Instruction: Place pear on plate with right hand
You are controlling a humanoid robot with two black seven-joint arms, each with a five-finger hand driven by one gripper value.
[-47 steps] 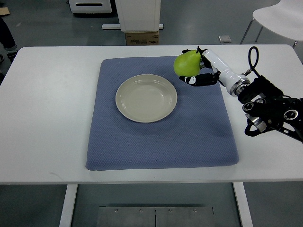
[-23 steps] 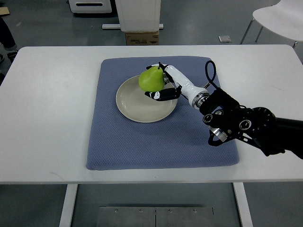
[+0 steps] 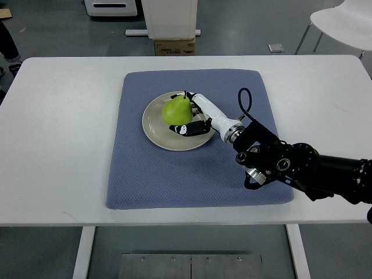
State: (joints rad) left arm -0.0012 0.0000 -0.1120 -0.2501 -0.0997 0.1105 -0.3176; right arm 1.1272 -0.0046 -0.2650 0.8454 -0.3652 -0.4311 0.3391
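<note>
A green pear [image 3: 176, 111] is over the beige plate [image 3: 157, 131], which lies on a blue mat [image 3: 197, 174]. My right hand [image 3: 190, 115] is shut on the pear, white fingers along its right side and black fingertips [image 3: 185, 128] curled under its front. Whether the pear rests on the plate or hangs just above it I cannot tell. The right arm [image 3: 290, 165] comes in from the right edge across the mat. The left hand is out of sight.
The mat lies on a white table [image 3: 58, 145]. Beyond the table's far edge stand a white cabinet base [image 3: 170, 17] and a cardboard box [image 3: 174, 46]. A white chair [image 3: 343, 23] is at the top right.
My right hand carried the pear leftward and toward me, from the mat's far right side to over the plate, and lowered it. The arm has stretched further across the mat.
</note>
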